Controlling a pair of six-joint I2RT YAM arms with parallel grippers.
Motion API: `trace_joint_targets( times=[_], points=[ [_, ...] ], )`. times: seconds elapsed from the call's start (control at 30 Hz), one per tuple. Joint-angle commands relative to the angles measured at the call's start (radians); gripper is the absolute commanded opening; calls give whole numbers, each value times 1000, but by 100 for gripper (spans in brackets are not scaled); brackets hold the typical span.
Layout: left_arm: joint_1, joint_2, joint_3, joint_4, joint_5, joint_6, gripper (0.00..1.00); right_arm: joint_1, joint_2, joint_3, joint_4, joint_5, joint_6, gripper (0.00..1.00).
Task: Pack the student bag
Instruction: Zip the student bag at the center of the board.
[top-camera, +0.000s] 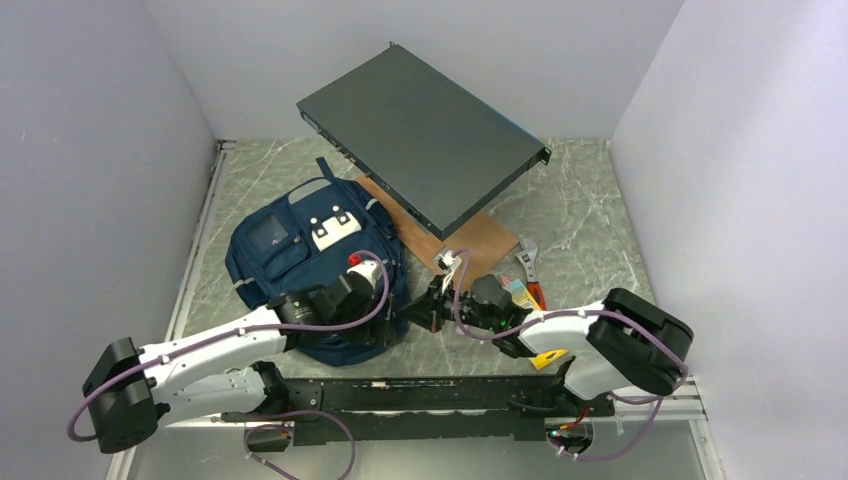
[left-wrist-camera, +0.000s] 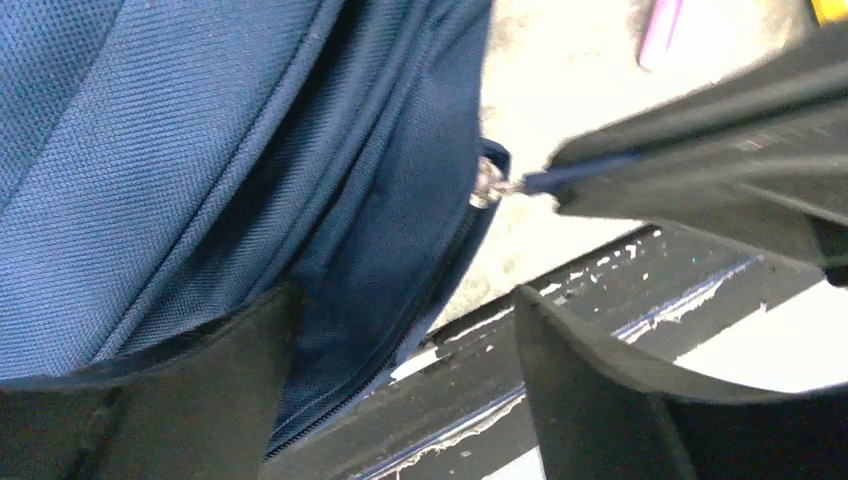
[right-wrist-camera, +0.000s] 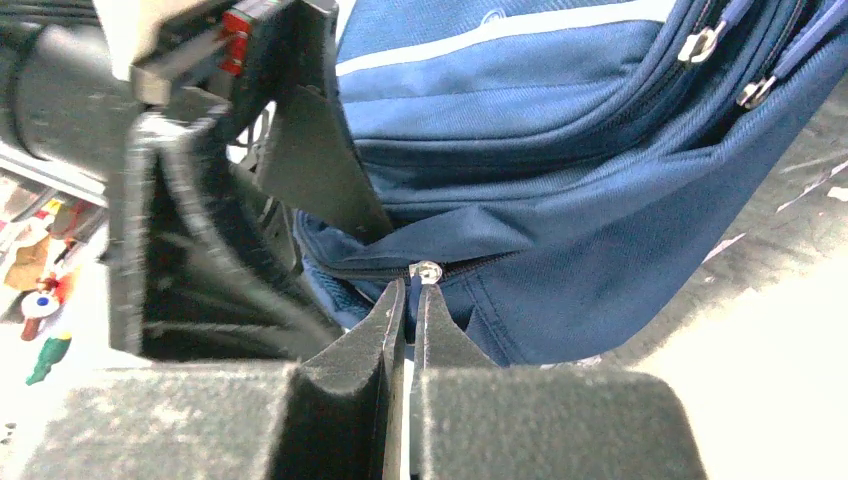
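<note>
The student bag (top-camera: 290, 250), navy blue with light grey stripes, lies front side up at the left of the table. It fills the left wrist view (left-wrist-camera: 200, 150) and the right wrist view (right-wrist-camera: 560, 150). My right gripper (right-wrist-camera: 410, 290) is shut on the blue zip pull (left-wrist-camera: 535, 181) at the bag's near right edge, just behind the metal slider (right-wrist-camera: 425, 270). It also shows in the top view (top-camera: 418, 312). My left gripper (left-wrist-camera: 405, 330) is open, with one finger (left-wrist-camera: 200, 400) against the bag's fabric beside the zip. In the top view it (top-camera: 388, 325) sits at the bag's near right corner.
A large dark flat metal box (top-camera: 425, 135) leans over a wooden board (top-camera: 470, 245) behind the grippers. A wrench (top-camera: 528, 262) and small colourful items (top-camera: 520, 295) lie to the right. A black rail (top-camera: 450, 395) runs along the near edge.
</note>
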Motion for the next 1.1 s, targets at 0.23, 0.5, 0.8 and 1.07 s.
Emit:
trace_joint_targets(
  times=[0.23,0.5,0.8,1.07],
  points=[
    [-5,-51,-16,-59,-136,-68,5,0,-223,-45,-80,202,78,0],
    [-8,-351,1,-308,-160,-129,0,-155,-226,-22,-127,232,137,0],
    [-8,-481,115,-529,-185,-105,0,-206,-190,38,-167,231,134,0],
    [-8,-555,142,-551,-165,-101,0,-253,49,135,-60,226,127,0]
  ],
)
